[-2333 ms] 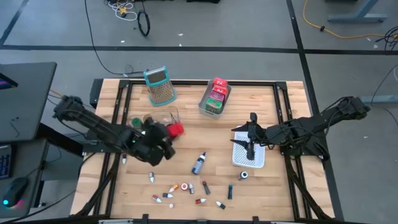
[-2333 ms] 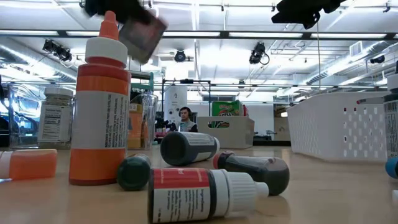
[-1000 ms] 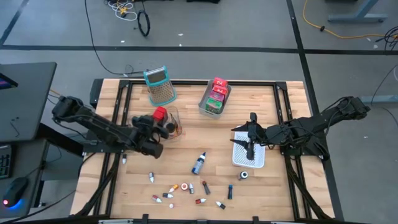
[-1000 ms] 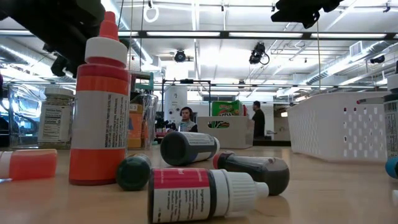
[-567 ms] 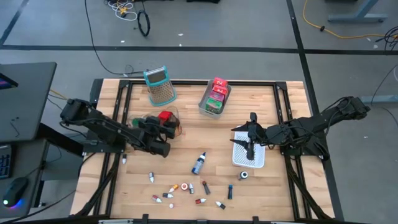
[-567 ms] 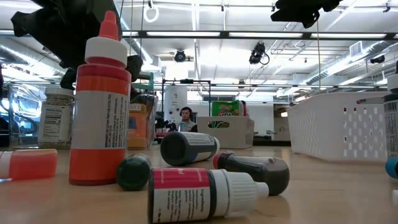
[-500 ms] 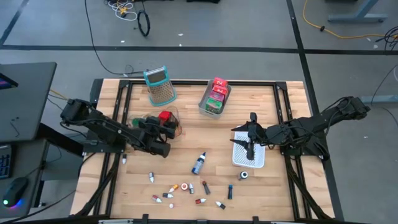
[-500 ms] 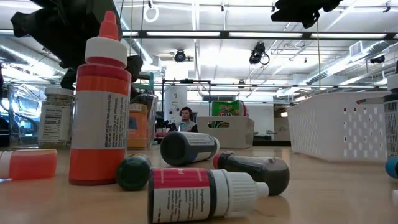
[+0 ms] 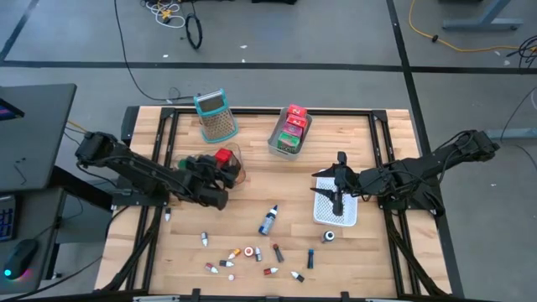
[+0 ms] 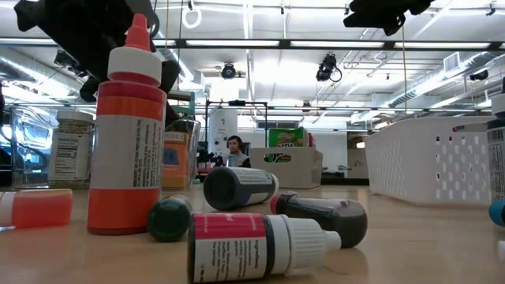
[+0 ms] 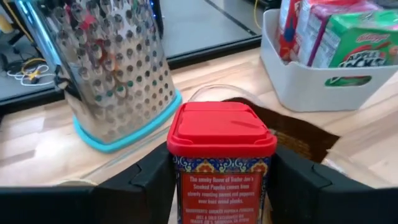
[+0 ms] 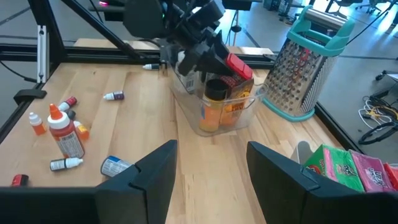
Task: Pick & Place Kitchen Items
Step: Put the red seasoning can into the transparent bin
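Left gripper (image 11: 221, 180): clenched on red-lidded paprika tin (image 11: 222, 158), patterned label, held over clear bin (image 12: 217, 106). Clear bin: orange spice jars (image 12: 219, 106). Grey bin (image 9: 289, 134): red, pink, green packets (image 9: 293, 126). Right gripper (image 12: 211, 165): fingers spread, empty, above white basket (image 9: 336, 207).

Red lid on the paprika tin (image 11: 222, 163), blue patterned band beneath it. Silver grater (image 11: 109, 68) dotted with holes, teal base. Green and pink packets (image 9: 291, 126) in a white bin (image 11: 317, 84). Orange bottle (image 10: 127, 134), pale wood counter (image 9: 252, 210).
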{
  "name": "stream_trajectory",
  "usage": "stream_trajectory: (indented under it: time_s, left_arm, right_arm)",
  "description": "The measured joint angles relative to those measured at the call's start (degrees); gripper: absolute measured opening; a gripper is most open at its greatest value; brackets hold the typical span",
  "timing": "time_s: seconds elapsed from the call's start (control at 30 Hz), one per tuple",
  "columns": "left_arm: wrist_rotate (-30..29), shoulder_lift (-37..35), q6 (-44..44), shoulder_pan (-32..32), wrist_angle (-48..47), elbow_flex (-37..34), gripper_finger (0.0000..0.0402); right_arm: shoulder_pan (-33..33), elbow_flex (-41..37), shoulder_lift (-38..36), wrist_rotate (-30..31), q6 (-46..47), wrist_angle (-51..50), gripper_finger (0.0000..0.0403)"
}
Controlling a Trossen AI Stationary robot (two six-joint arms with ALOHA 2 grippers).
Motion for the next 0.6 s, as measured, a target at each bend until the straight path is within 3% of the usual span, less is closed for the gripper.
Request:
stream_trajectory:
  time_s: [0.4, 0.6]
  left_arm:
    - [3.2, -0.2, -9.8, 0.0, -11.2, 0.0, 0.0221]
    - [9.6, 0.7, -5.0, 0.0, -9.1, 0.0, 0.0217]
  right_arm:
    - [0.0, 0.0, 0.0, -0.1, 0.7, 0.0, 0.0203]
    - [0.0, 0.0, 0.0, -0.2, 1.9, -0.1, 0.0203]
